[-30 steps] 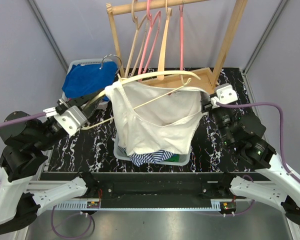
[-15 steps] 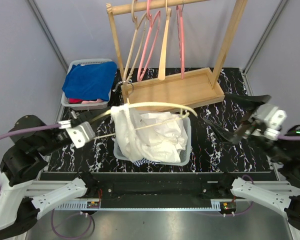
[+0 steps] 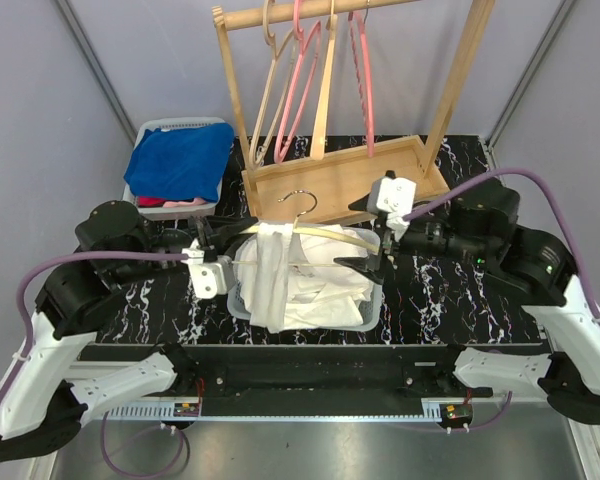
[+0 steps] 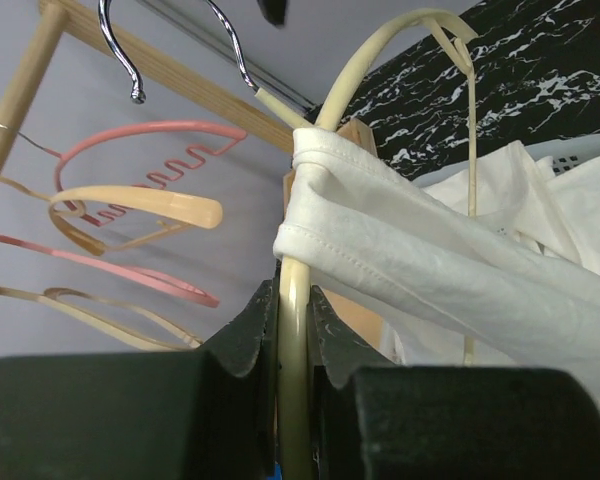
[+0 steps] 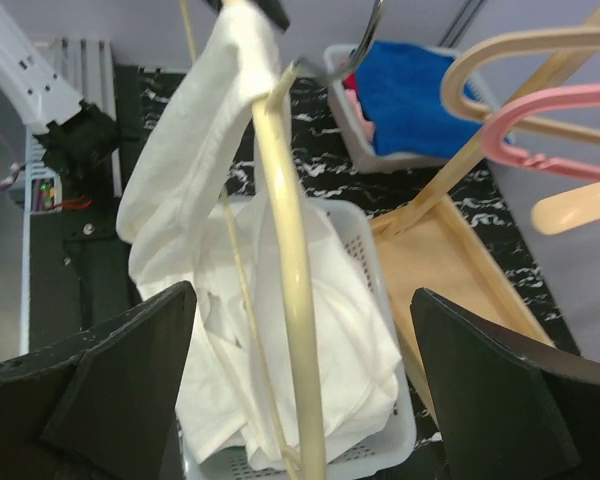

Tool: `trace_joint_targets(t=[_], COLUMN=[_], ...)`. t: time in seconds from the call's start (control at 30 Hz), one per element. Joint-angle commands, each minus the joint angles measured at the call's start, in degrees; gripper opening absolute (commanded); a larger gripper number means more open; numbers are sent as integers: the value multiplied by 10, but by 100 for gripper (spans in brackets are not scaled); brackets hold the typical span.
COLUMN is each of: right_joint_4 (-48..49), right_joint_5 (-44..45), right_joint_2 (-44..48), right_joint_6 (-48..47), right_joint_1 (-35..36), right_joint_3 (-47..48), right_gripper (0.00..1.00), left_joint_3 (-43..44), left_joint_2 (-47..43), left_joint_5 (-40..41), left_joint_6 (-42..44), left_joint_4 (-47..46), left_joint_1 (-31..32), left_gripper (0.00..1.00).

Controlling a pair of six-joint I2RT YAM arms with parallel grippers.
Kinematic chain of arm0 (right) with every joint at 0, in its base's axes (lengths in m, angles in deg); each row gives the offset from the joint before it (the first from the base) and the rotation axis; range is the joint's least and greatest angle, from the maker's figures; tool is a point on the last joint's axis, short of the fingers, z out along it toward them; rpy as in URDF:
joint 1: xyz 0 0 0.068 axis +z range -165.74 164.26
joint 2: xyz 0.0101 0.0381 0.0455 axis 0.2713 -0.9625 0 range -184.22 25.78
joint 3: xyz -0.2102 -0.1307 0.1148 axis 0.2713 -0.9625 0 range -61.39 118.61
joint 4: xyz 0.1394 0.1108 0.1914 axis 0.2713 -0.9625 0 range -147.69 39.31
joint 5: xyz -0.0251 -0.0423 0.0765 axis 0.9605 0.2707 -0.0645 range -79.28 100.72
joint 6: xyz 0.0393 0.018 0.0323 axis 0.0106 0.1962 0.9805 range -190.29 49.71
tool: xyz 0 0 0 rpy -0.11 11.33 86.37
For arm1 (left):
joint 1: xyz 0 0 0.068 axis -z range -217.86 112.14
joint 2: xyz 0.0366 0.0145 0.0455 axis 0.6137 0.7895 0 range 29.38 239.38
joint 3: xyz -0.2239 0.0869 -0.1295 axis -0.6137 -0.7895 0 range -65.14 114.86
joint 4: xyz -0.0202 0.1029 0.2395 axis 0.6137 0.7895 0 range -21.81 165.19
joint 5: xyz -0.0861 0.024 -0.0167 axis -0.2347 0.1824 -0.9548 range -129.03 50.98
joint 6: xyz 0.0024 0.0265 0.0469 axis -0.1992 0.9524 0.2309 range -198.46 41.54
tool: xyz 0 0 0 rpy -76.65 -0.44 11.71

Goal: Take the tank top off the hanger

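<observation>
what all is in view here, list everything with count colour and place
tank top: 1, white, one strap on the held hanger, rest draped into the centre basket
held hanger: 1, cream with metal hook, over the centre basket
centre basket: 1, white, mid table
rack: 1, wood, back of table
rack hangers: 4, two pink, two wood-coloured, on the rack
back basket: 1, pale, back left
cloth: 1, blue, in the back basket
table: 1, black marbled
left claw: 1, black, shut on the held hanger
right claw: 1, black, open by the hanger's right end
</observation>
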Motion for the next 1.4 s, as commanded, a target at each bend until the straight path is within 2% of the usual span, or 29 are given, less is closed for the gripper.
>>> trace_joint_targets(t=[0.0, 0.13, 0.3, 0.53, 0.63, 0.77, 0.8, 0.87, 0.9, 0.97, 1.1, 1.13, 1.2, 1.23, 1.27, 1.3, 1.37], right_joint_4=[-39, -39, -41, -56, -62, -85, -91, -97, -99, -98, -97, -97, -96, -91, -87, -83, -64], right_joint_5=[-39, -54, -75, -98, -106, -112, -112, -112, -111, -109, -118, -117, -102, -91, -77, -41, 2], right_joint_2=[0, -8, -14, -28, -38, -58, -60, -64, -66, -63, -57, -58, -57, -56, -54, -52, -46], right_joint_6=[12, 12, 5, 3, 5, 5, 5, 4, 4, 3, -2, -2, -2, 0, 2, 4, 10], right_joint_1=[-1, -2, -2, -5, -8, -12, -14, -17, -17, -19, -20, -21, -21, -21, -21, -22, -22], right_joint_3=[37, 42, 53, 67, 76, 94, 100, 103, 104, 103, 102, 101, 96, 94, 86, 80, 57], right_gripper=[98, 96, 91, 80, 73, 51, 36, 23, 10, 1, 0, 0, 0, 0, 0, 0, 0], left_joint_3=[44, 20, 21, 26, 27, 22, 23, 23, 23, 21, 15, 8, -6, -16, -17, -18, -17], left_joint_2=[-8, -30, -34, -37, -34, -32, -31, -30, -30, -31, -34, -34, -40, -41, -41, -40, -39], left_joint_5=[-11, -2, 3, -7, -13, -13, -14, -14, -12, -10, -4, 2, 23, 29, 37, 44, 69], left_joint_6=[26, 15, -2, -15, -20, -21, -22, -22, -24, -22, -29, -34, -58, -63, -68, -74, -103], left_joint_4=[-69, -114, -116, -120, -121, -126, -127, -129, -128, -128, -139, -148, -187, -199, -206, -220, -251], left_joint_1=[-2, -2, -2, -2, -2, -1, -2, -1, -1, -2, -2, -1, -1, -1, -1, -1, -1], left_gripper=[0, 0, 0, 0, 0, 0, 0, 0, 0, 0, 0, 4, 36, 76, 91, 99, 99])
